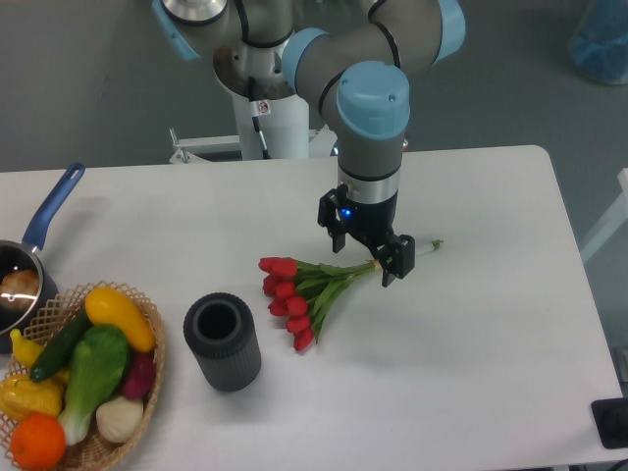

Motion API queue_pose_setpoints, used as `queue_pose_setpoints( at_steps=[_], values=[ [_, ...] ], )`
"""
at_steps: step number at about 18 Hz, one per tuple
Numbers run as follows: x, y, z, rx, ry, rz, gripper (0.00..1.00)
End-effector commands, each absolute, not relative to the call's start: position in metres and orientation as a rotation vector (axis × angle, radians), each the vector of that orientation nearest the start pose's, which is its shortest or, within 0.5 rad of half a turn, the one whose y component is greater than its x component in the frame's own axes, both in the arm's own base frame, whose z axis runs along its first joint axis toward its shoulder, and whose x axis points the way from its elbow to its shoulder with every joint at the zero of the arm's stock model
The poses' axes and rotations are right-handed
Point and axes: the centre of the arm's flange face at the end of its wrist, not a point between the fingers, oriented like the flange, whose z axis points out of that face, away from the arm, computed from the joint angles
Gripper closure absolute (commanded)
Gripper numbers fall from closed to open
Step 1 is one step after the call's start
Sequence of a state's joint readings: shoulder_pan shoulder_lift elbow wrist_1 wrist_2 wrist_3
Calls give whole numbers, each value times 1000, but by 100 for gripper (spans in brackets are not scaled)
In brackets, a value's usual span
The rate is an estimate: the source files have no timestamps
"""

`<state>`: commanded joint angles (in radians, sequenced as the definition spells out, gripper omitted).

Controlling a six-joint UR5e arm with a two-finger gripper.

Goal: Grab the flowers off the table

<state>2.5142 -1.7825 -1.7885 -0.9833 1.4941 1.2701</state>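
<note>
Gripper (371,257) is well above the table (471,343), pointing straight down, blue light lit on the wrist side. Its two black fingers hover over the stem part of the flowers (299,294), one finger on the near-right side at (395,265), the other on the far-left. Stems pass beneath them right where the bundle narrows. The fingers aren't pressing the stems; they hang open well above them.

Flowers lie flat on the white top. Red tulip heads fan out to the gripper's left and toward me, green leaves between heads and fingers. Pale stem ends stick out the other side, right of the gripper and slightly away from me. The bunch is on the surface at the stem end too.

Dark grey cylinder cup (223,341) stands upright further left of the gripper and nearer me, open top, just beyond the tulip heads, not touching them. Wicker basket (147,383) with fruit and vegetables sits far left at the near edge. Blue-handled saucepan (29,265) is far left too, behind the basket.
</note>
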Motion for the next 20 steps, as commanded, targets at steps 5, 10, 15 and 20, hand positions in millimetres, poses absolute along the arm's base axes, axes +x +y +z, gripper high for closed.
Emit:
queue_pose_setpoints(
  at_steps=[5, 10, 15, 20],
  values=[
    [-366, 443, 323, -2965, 506, 134, 0],
    [-348, 449, 295, -2982, 586, 60, 0],
    [-339, 467, 258, -2998, 735, 21, 0],
    [-337, 470, 232, -3053, 782, -5, 0]
  ],
)
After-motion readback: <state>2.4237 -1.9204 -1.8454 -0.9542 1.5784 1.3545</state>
